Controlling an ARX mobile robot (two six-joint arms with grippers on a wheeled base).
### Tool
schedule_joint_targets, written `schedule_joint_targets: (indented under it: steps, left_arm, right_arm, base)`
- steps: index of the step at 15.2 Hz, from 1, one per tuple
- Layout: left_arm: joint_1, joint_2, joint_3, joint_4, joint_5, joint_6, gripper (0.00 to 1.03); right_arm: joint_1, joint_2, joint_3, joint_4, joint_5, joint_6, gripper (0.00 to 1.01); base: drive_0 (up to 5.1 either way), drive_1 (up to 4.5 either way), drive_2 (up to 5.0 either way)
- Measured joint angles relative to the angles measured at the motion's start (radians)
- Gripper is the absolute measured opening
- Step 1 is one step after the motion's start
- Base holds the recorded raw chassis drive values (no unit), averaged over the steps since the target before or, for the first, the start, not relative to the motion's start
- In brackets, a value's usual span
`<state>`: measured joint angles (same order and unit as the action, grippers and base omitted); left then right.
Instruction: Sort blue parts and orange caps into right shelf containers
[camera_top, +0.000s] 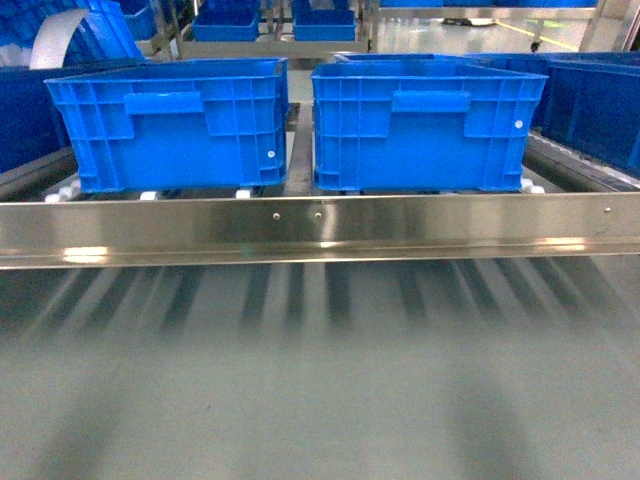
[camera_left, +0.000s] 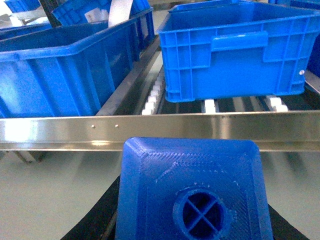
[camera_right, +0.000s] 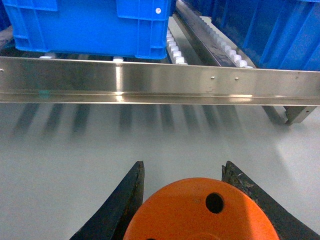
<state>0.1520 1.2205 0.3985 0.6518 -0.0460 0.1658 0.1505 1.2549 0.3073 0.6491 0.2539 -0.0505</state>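
A: What does the left hand (camera_left: 192, 220) carry?

B: It is clamped on a blue part (camera_left: 192, 192) — the block fills the lower middle of the left wrist view, its round hole facing the camera, dark fingers (camera_left: 92, 222) at either side.

A: And the right hand (camera_right: 182, 200)?

B: Closed around an orange cap (camera_right: 200, 212); black fingers (camera_right: 125, 200) press both flanks, and small holes show in its flat top.

A: Where are the containers?

B: Beyond both hands, behind a steel rail (camera_top: 320, 225) — two blue crates (camera_top: 175, 120) side by side on the shelf's white rollers (camera_left: 155, 95), apart from each other. Below the hands lies a grey floor (camera_right: 65, 165).
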Motion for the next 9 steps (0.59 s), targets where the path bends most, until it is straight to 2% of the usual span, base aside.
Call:
schedule_joint_targets:
  steps: [9]
  left_arm:
    - [0.0,0.0,0.0,-0.003,0.0,0.0,0.44]
  right_arm:
    - [0.0,0.0,0.0,-0.001,0.0,0.0,0.41]
  base:
    - [0.0,4.2,-4.1]
